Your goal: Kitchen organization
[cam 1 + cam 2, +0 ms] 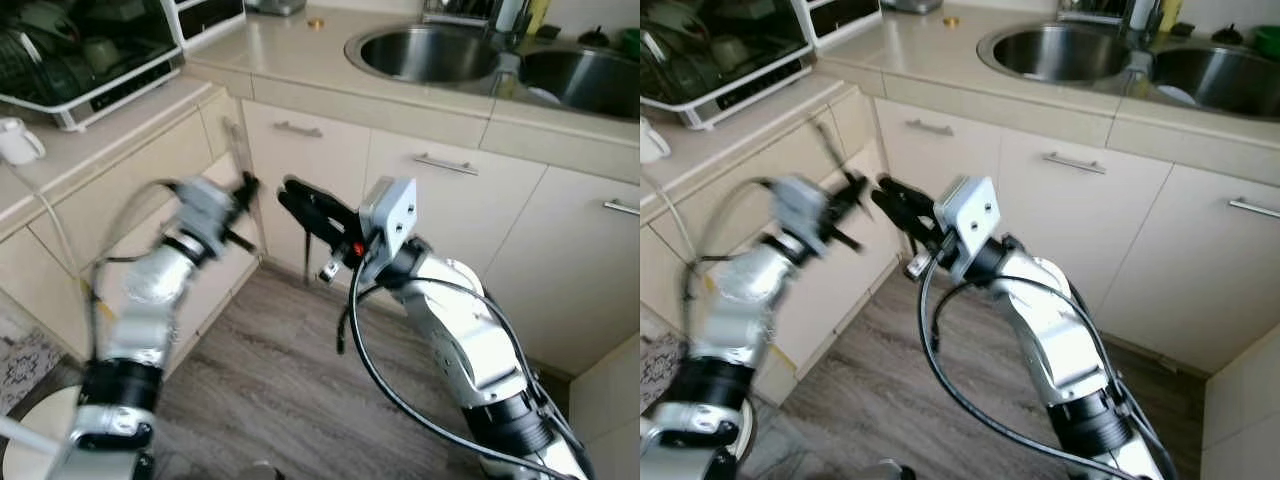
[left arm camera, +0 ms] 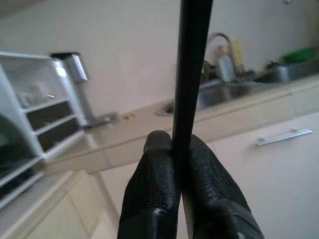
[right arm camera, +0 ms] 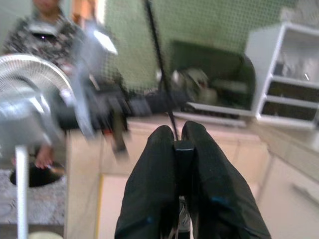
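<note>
Nearest is the grey wood-pattern floor (image 1: 270, 400), with both silver arms raised above it, in front of the cream cabinet doors (image 1: 445, 200). The left pincer (image 2: 182, 164) is closed on a thin straight black rod (image 2: 192, 74); in the left wrist view the rod passes between the two textured fingers (image 2: 154, 184) and runs on past the fingertips. In the head views this arm is blurred, and the rod rises beside the corner cabinet. Just right of it, the right pincer (image 1: 300, 200) points towards the left one. Its fingers are pressed together, and a small dark block sits between them, but I cannot tell what it is. Farther away, the beige bench (image 1: 290, 55) carries a double steel sink (image 1: 430, 50) on the right. On the left stands a white countertop dish cabinet with a dark door (image 1: 90, 55). In the right wrist view, a person in patterned clothes (image 3: 47, 30) is behind a white fan (image 3: 25, 82).
</note>
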Robot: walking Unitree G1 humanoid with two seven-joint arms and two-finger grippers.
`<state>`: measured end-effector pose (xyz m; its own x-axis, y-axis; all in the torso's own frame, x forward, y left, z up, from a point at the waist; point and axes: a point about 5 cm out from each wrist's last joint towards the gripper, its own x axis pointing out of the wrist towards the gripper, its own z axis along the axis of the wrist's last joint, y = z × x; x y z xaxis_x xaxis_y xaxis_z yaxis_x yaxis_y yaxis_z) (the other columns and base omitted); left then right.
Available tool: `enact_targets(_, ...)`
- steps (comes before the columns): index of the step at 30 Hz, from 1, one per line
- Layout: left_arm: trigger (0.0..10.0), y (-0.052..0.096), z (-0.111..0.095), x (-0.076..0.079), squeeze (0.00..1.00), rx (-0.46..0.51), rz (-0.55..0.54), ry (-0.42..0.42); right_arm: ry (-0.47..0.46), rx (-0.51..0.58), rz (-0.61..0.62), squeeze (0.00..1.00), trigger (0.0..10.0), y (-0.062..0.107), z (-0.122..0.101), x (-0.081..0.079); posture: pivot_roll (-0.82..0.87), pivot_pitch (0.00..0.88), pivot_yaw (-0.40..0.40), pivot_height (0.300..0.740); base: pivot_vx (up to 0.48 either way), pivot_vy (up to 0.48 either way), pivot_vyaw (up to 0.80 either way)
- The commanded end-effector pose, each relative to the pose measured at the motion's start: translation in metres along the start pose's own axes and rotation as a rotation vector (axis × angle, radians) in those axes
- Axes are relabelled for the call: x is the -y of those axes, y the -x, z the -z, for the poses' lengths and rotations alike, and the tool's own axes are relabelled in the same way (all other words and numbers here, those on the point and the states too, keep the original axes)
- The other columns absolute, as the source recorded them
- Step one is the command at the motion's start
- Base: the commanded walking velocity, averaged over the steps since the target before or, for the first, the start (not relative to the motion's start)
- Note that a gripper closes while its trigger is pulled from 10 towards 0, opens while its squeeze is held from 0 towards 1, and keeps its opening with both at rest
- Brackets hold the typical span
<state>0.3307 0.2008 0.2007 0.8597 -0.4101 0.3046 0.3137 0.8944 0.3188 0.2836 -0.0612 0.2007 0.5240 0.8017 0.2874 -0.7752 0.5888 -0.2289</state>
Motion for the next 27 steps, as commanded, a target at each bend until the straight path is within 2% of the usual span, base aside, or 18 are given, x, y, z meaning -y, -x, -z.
enact_targets(1,10.0,0.000,0.005,0.009,0.00,-0.022,0.029,0.018,0.032,-0.004,-0.005,0.00,10.0,-0.003,-0.001,0.001,0.01,0.004,0.020,0.740,0.000,0.000,0.00)
enact_targets(4,10.0,0.003,0.009,0.015,0.00,-0.035,0.032,0.027,0.057,-0.044,0.019,0.00,10.0,0.002,0.006,0.007,0.01,0.005,0.020,0.740,0.000,0.000,0.00)
enact_targets(8,10.0,0.004,0.010,0.015,0.00,-0.040,0.027,0.035,0.059,-0.050,0.031,0.00,10.0,0.003,0.007,0.010,0.01,0.010,0.020,0.740,0.000,0.000,0.00)
enact_targets(11,10.0,0.007,0.015,0.017,0.00,-0.066,-0.001,0.036,0.056,-0.045,0.106,0.00,10.0,0.004,0.007,0.019,0.01,0.014,0.022,0.740,0.000,0.000,0.00)
enact_targets(12,10.0,0.008,0.017,0.018,0.00,-0.074,-0.006,0.027,0.061,-0.041,0.136,0.00,10.0,0.004,0.007,0.023,0.01,0.014,0.022,0.740,0.000,0.000,0.00)
enact_targets(13,10.0,0.010,0.020,0.021,0.00,-0.089,-0.021,0.023,0.068,-0.034,0.216,0.00,10.0,0.004,0.006,0.033,0.01,0.016,0.022,0.740,0.000,0.000,0.00)
enact_targets(14,10.0,0.010,0.020,0.021,0.00,-0.089,-0.021,0.023,0.068,-0.034,0.216,0.00,10.0,0.004,0.006,0.033,0.01,0.016,0.022,0.740,0.000,0.000,0.00)
enact_targets(18,10.0,0.016,0.031,0.027,0.00,-0.149,-0.085,0.012,0.083,-0.003,0.459,0.00,10.0,0.009,-0.001,0.063,0.01,0.018,0.024,0.740,0.000,0.000,0.00)
enact_targets(19,10.0,0.020,0.036,0.032,0.00,-0.176,-0.099,0.009,0.086,0.008,0.562,0.00,10.0,0.014,-0.004,0.075,0.01,0.020,0.023,0.740,0.000,0.000,0.00)
enact_targets(20,10.0,0.020,0.036,0.032,0.00,-0.176,-0.099,0.009,0.086,0.008,0.562,0.00,10.0,0.014,-0.004,0.075,0.01,0.020,0.023,0.740,0.000,0.000,0.00)
enact_targets(24,10.0,0.028,0.043,0.042,0.00,-0.218,-0.125,0.038,0.066,0.004,0.708,0.00,10.0,0.024,-0.003,0.092,0.01,0.020,0.023,0.740,0.000,0.000,0.00)
enact_targets(27,10.0,0.034,0.044,0.050,0.00,-0.226,-0.139,0.055,0.101,-0.005,0.740,0.00,10.0,0.027,-0.002,0.093,0.01,0.021,0.023,0.740,0.000,0.000,0.00)
